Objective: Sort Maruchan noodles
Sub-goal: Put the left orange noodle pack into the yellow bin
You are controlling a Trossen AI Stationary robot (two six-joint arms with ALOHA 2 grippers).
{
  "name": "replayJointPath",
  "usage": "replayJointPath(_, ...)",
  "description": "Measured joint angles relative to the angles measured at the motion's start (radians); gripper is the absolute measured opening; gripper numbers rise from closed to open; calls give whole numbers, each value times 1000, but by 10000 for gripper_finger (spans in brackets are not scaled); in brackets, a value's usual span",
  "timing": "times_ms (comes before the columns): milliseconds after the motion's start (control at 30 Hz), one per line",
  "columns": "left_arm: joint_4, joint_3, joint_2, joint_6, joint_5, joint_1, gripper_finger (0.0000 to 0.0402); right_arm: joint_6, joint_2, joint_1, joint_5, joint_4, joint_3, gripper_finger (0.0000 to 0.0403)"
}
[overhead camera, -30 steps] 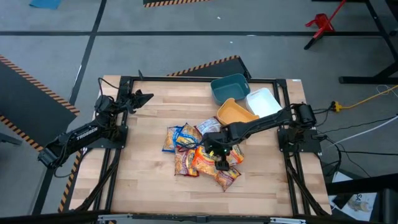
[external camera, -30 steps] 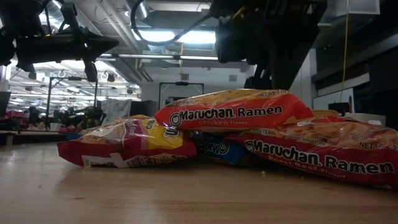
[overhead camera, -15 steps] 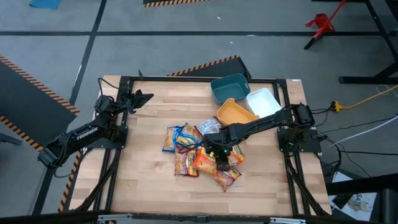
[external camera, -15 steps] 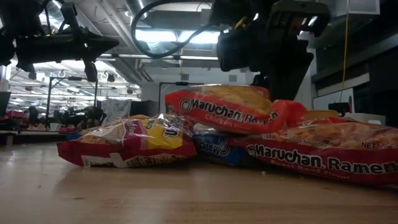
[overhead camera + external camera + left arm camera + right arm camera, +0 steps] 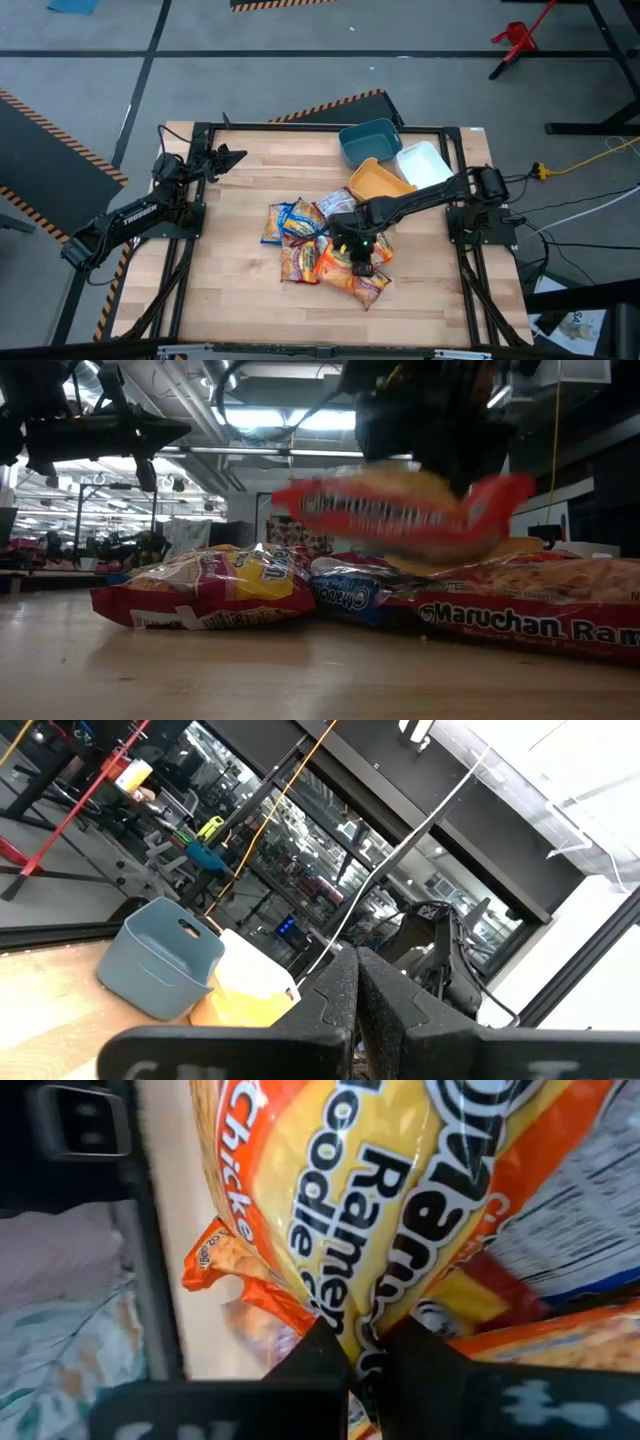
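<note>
Several Maruchan noodle packets (image 5: 300, 245) lie piled at the table's middle, orange, dark red and blue-and-yellow. My right gripper (image 5: 355, 250) stands over the pile's right part, shut on an orange chicken packet (image 5: 400, 510), which hangs above the others. In the low view a red-and-yellow packet (image 5: 205, 590) lies flat on the table at the left, and a blue one (image 5: 350, 595) and a dark red one (image 5: 530, 615) lie under the lifted packet. My left gripper (image 5: 235, 155) waits shut above the table's far left part, holding nothing. My right gripper pinches the orange packet between its two fingers (image 5: 320, 1352) at a pinched-up ridge of its printed face (image 5: 365, 1330), near the packet's middle. The fingers come from above, pointing down. The packet hangs roughly level below them, clear of the packets underneath.
A teal bin (image 5: 370, 140), a yellow bin (image 5: 378, 180) and a white bin (image 5: 425, 165) stand together at the far right of the table. Bare wood lies along the near edge and on the left half.
My right gripper has shut on the orange packet that lay on top of the pile, crumpling its middle, and has then gone up with it. The packet has been lifted clear of the dark red and blue packets, which stay put.
</note>
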Motion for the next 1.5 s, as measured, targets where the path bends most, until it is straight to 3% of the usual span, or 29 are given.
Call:
replayJointPath(300, 0, 0, 0, 0, 0, 0, 1, 59, -184, -104, -47, -74, 0, 4)
replayJointPath(500, 0, 0, 0, 0, 0, 0, 1, 104, -352, -284, 104, -201, 0, 3)
replayJointPath(767, 0, 0, 0, 0, -5, 0, 1, 110, -480, -606, 333, -538, 1, 2)
replayJointPath(933, 0, 0, 0, 0, -7, 0, 1, 19, -487, -768, 397, -660, 0, 2)
replayJointPath(1133, 0, 0, 0, 0, -11, 0, 1, -100, -488, -919, 421, -680, -48, 2)
replayJointPath(1300, 0, 0, 0, 0, -11, 0, 1, -311, -488, -945, 367, -638, -103, 2)
replayJointPath(1500, -1, 0, 0, 0, -11, 0, 1, -469, -486, -826, 360, -522, -117, 2)
